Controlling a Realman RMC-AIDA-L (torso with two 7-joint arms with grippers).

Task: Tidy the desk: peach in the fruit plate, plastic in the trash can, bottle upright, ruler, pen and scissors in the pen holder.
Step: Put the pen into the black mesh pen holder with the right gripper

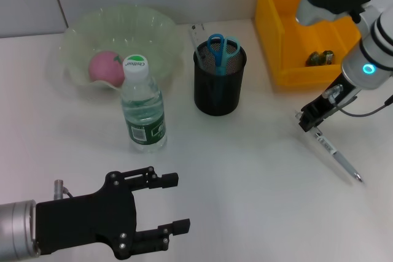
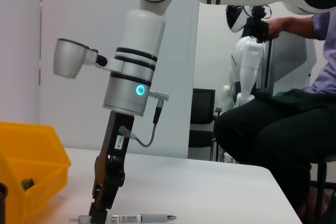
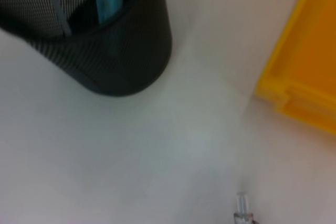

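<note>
A pink peach point(image 1: 105, 67) lies in the pale green fruit plate point(image 1: 156, 32). In front of the plate the clear bottle point(image 1: 142, 107) stands upright with its white cap on. The black mesh pen holder point(image 1: 216, 90) holds blue scissors point(image 1: 221, 50) and a ruler point(image 1: 198, 34). The pen point(image 1: 336, 153) lies flat on the table at the right. My right gripper point(image 1: 309, 122) is down at the pen's far end, also shown in the left wrist view point(image 2: 100, 214) beside the pen point(image 2: 142, 217). Crumpled plastic point(image 1: 320, 58) sits in the yellow trash can point(image 1: 273, 35). My left gripper point(image 1: 164, 204) hovers open at the front left.
The white table point(image 1: 245, 170) stretches between the pen holder and the pen. The yellow trash can stands close behind the right arm. A seated person point(image 2: 283, 124) is beyond the table's right side.
</note>
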